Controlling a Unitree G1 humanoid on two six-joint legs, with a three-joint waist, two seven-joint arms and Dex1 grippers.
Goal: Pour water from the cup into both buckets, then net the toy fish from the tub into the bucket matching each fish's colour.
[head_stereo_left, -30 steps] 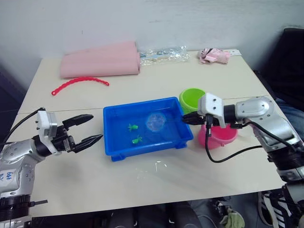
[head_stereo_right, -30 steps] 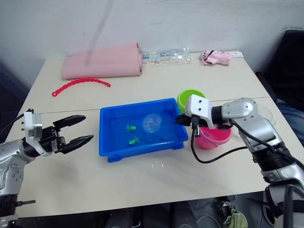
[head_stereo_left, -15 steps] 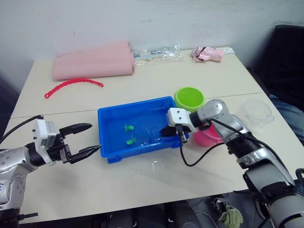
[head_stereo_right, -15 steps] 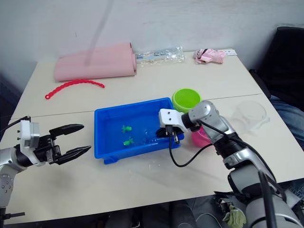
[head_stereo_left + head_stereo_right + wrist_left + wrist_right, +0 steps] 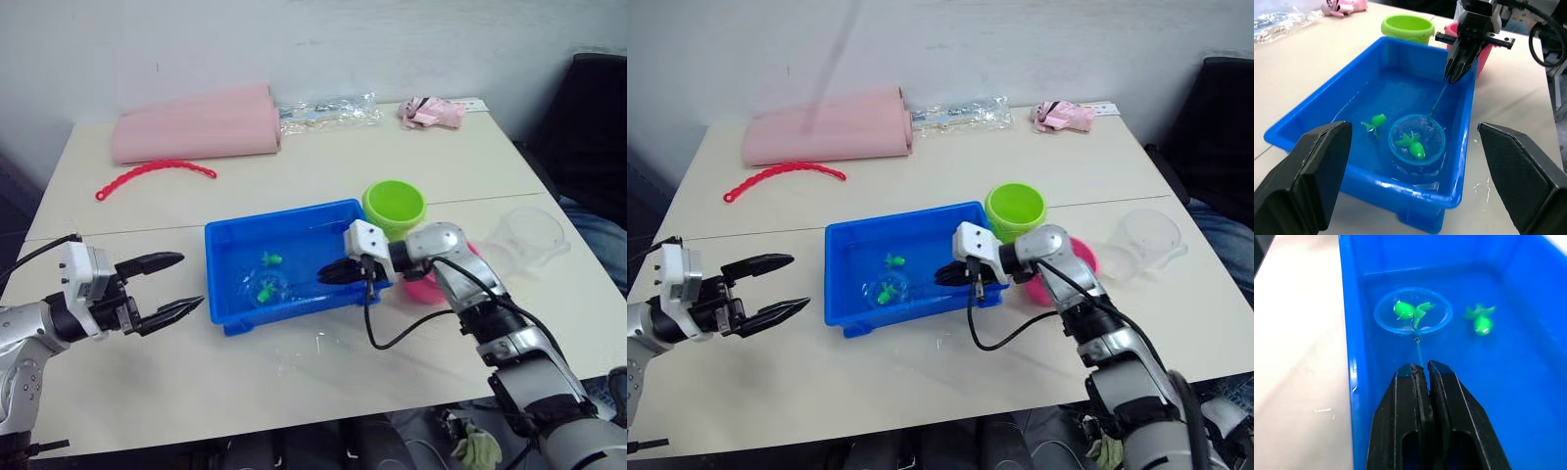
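The blue tub (image 5: 217, 290) holds water and two green toy fish. One fish (image 5: 1406, 310) lies inside the blue hoop of the net (image 5: 1413, 312), low in the water near the tub's front left. The other fish (image 5: 1480, 322) floats free beside the hoop. My right gripper (image 5: 329, 275) reaches over the tub's right rim, shut on the net's thin handle. My left gripper (image 5: 191, 281) hovers open just left of the tub, holding nothing. The green bucket (image 5: 394, 204) and pink bucket (image 5: 428, 289) stand right of the tub. The clear cup (image 5: 532, 233) sits further right.
A pink rolled cloth (image 5: 196, 125), a red beaded chain (image 5: 157, 168), a clear plastic bag (image 5: 328, 111) and a small pink toy (image 5: 431, 111) lie along the back of the table. Water drops (image 5: 323, 341) mark the table in front of the tub.
My right gripper has pushed further into the tub, and the net hoop has swept from the tub's middle to its front left, around a green fish. The left gripper has held still.
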